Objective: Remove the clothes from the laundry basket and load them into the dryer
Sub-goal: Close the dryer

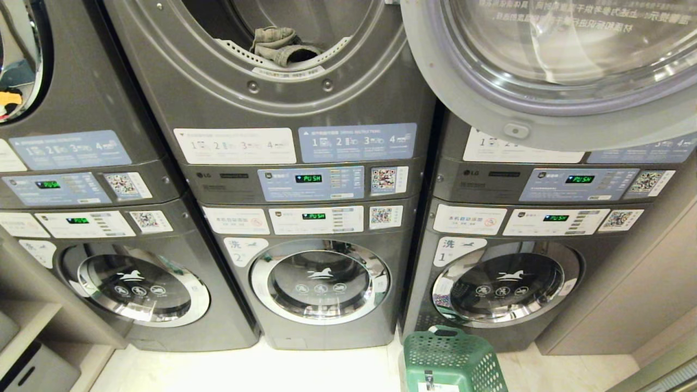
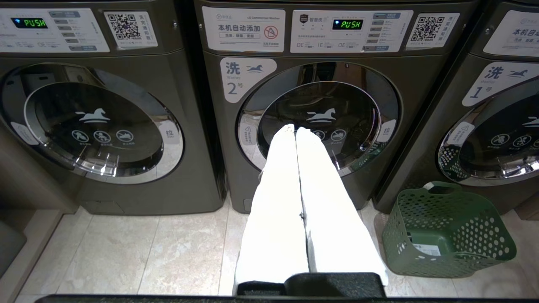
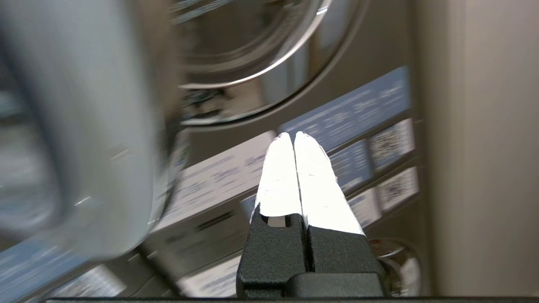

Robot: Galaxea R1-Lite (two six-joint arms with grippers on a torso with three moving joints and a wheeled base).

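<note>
The dryer (image 1: 261,103) is the upper middle machine. Its big glass door (image 1: 544,71) stands swung open to the right. A pale grey-green garment (image 1: 283,46) lies at the front lip of the drum. The green laundry basket (image 1: 452,362) sits on the floor before the right-hand washer, and in the left wrist view no garment shows inside the basket (image 2: 446,229). My right gripper (image 3: 293,134) is shut and empty, held beside the open door's rim (image 3: 84,126), facing the right stack's label panels. It is outside the head view. My left gripper (image 2: 294,128) is parked low, shut, pointing at washer 2.
Three horse-marked washers (image 1: 321,283) fill the lower row. The left upper machine's door (image 1: 16,60) shows coloured clothes behind it. A beige cabinet wall (image 1: 626,283) stands at the right and a shelf (image 1: 32,321) at the left. The floor (image 2: 126,252) is pale tile.
</note>
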